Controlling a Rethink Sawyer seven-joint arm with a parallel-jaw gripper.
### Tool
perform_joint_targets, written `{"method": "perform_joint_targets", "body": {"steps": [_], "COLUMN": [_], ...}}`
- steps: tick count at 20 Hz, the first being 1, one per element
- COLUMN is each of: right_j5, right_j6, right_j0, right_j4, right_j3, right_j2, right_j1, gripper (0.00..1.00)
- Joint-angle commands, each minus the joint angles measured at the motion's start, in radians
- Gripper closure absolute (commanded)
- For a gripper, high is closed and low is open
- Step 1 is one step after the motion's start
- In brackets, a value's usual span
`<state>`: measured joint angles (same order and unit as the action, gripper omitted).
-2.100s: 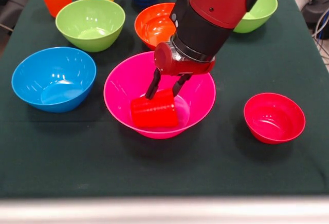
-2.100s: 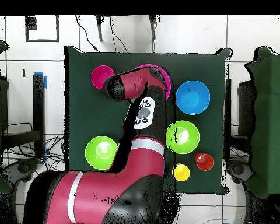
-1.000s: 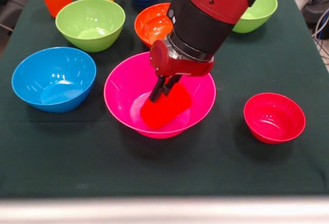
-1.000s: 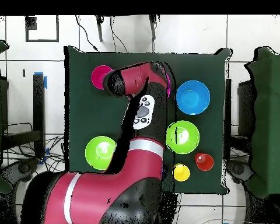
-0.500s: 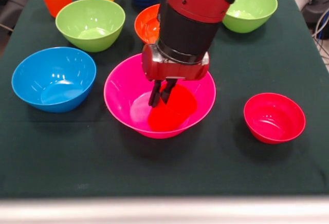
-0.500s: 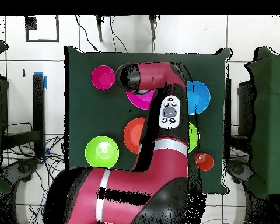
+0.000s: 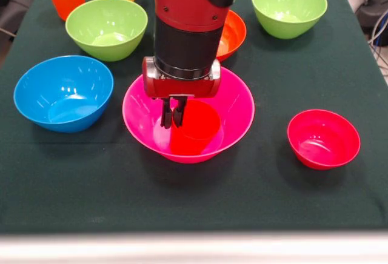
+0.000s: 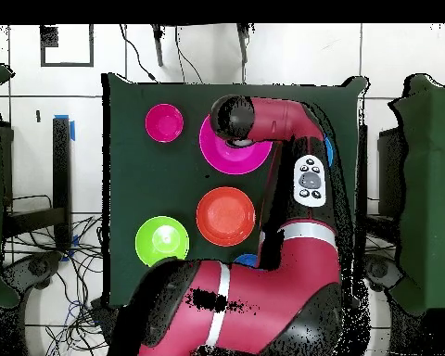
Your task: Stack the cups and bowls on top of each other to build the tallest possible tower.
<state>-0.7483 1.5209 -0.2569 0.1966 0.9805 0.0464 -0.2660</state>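
Front view: gripper [image 7: 171, 118] has turned red cup [image 7: 195, 128] upright in pink bowl [image 7: 236, 103].

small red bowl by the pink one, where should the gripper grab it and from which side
The small red bowl sits upright, mouth up, apart from the pink bowl with bare cloth around it. Probably best from straight above, pinching the thin rim, one finger inside and one outside; its sloping glossy wall looks too wide to span.
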Motion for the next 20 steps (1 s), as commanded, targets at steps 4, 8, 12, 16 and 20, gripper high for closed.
{"method": "perform_joint_targets", "body": {"steps": [4,8,12,16,20], "right_j5": [-0.200,-0.252,-0.259,-0.265,-0.246], "right_j6": [-0.249,-0.240,-0.234,-0.237,-0.265], "right_j0": [-0.041,-0.076,-0.090,-0.102,-0.116], "right_j4": [0.008,-0.017,-0.010,0.006,0.033], "right_j3": [0.077,0.106,0.118,0.124,0.124], "right_j2": [0.195,0.232,0.254,0.267,0.281], "right_j1": [0.017,0.026,0.027,0.026,0.032], "gripper": [1.00,1.00,1.00,1.00,1.00]}}
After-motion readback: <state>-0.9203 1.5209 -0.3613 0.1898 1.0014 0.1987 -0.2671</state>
